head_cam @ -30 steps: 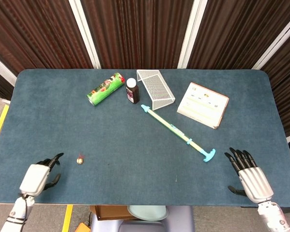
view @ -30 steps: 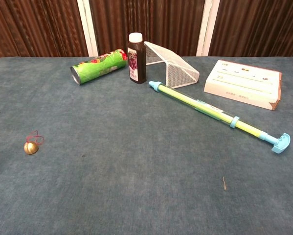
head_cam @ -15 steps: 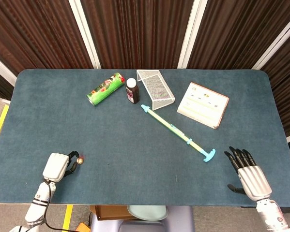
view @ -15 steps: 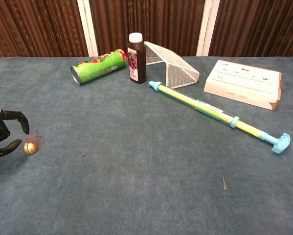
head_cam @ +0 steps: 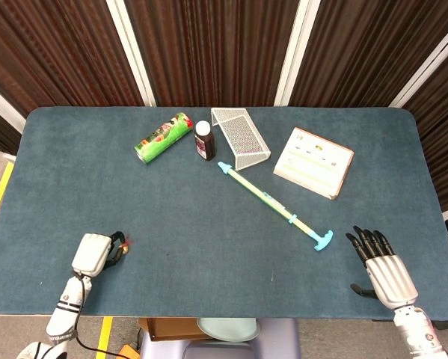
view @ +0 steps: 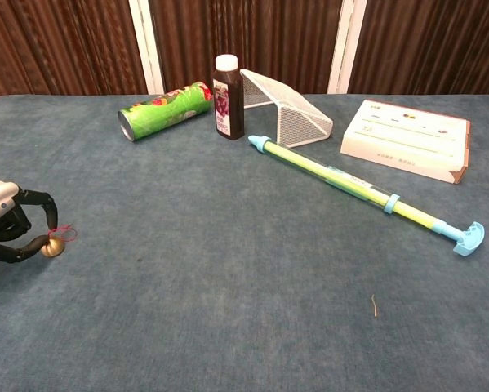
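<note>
The left hand (view: 11, 224) lies near the front left edge of the table (head_cam: 209, 217), its fingers (view: 42, 202) curled around a small gold bell (view: 53, 247) with a red loop, touching it on the cloth; whether the bell is truly pinched I cannot tell. The right hand (head_cam: 381, 265) rests at the front right corner, holding nothing, fingers stretched out and apart, near the blue handle of a long yellow-green pump (head_cam: 272, 203).
</note>
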